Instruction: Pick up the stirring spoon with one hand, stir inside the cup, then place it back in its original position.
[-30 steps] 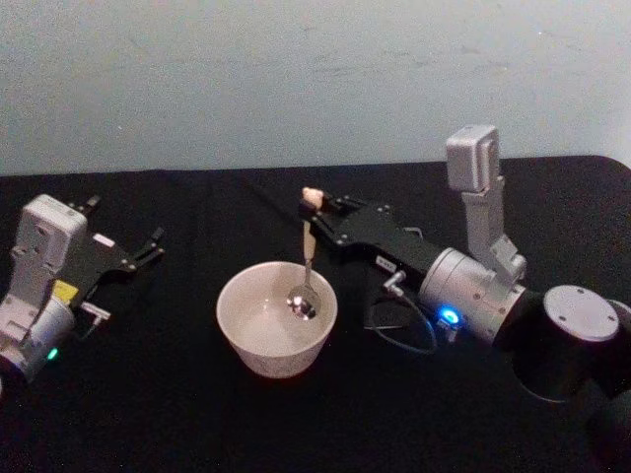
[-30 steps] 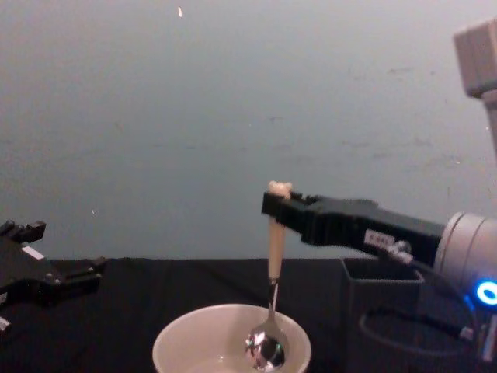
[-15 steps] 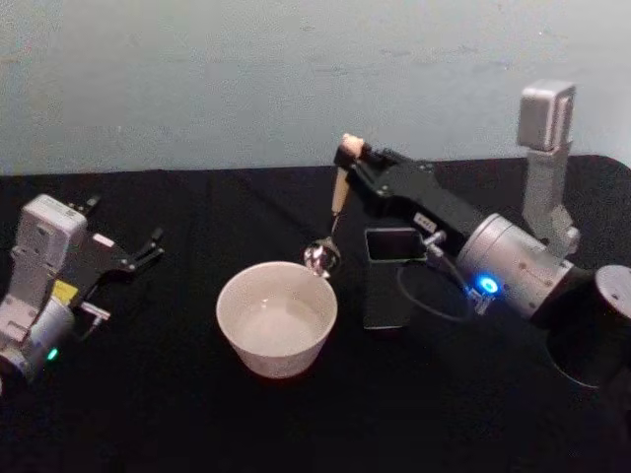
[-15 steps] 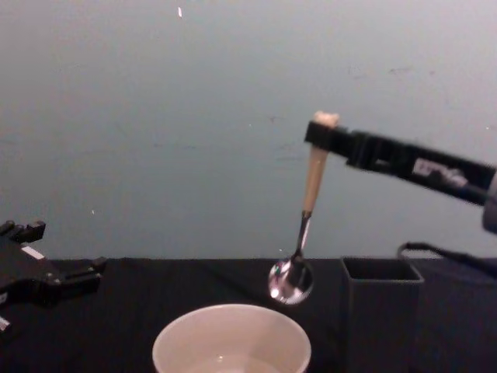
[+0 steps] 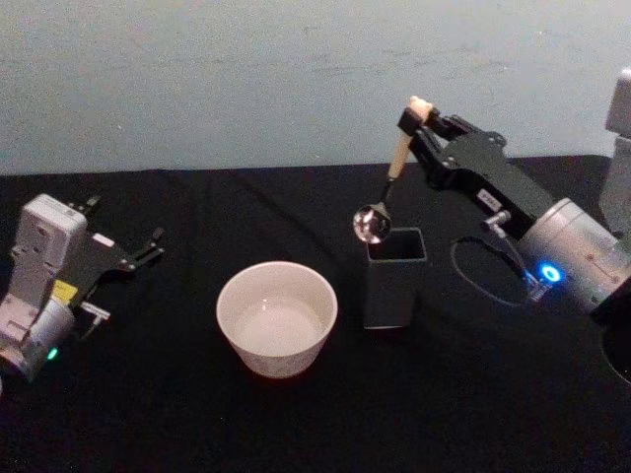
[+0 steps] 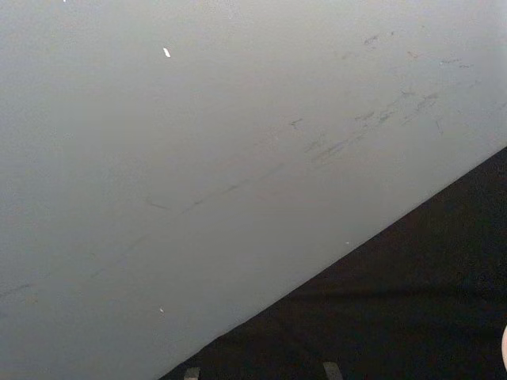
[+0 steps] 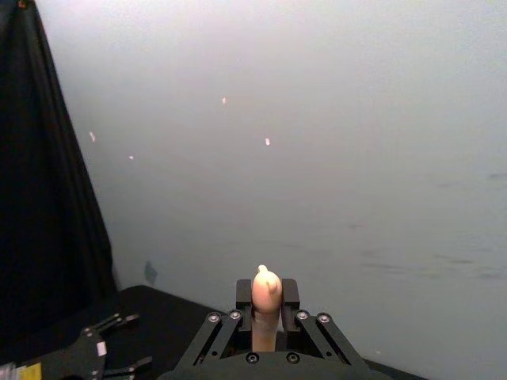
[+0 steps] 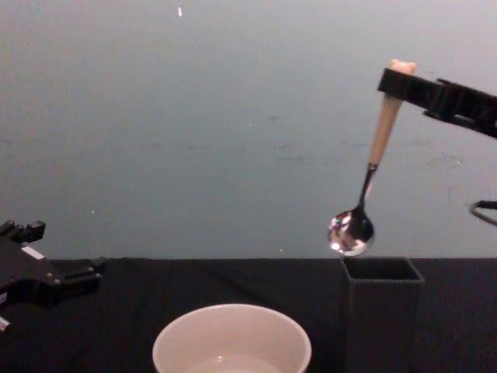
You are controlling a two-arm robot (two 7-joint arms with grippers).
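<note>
Nearly upright stirring spoon [image 8: 371, 159], bowl down, in right gripper [image 8: 397, 81]

In the chest view the picture's lower edge cuts off the cup [image 8: 231, 336] just below its rim and the base of the dark grey holder box [image 8: 382, 311], so where they meet the tabletop [image 8: 194, 284] is out of sight. The right gripper [image 8: 397, 81] is cut off just behind its fingers, the left gripper [image 8: 68, 247] partway along its body. In the right wrist view the gripper's body hides the stirring spoon [image 7: 265, 309] below its handle top. The features of its bear head are too small to tell. In the head view the holder box's inside is too dark to see.
</note>
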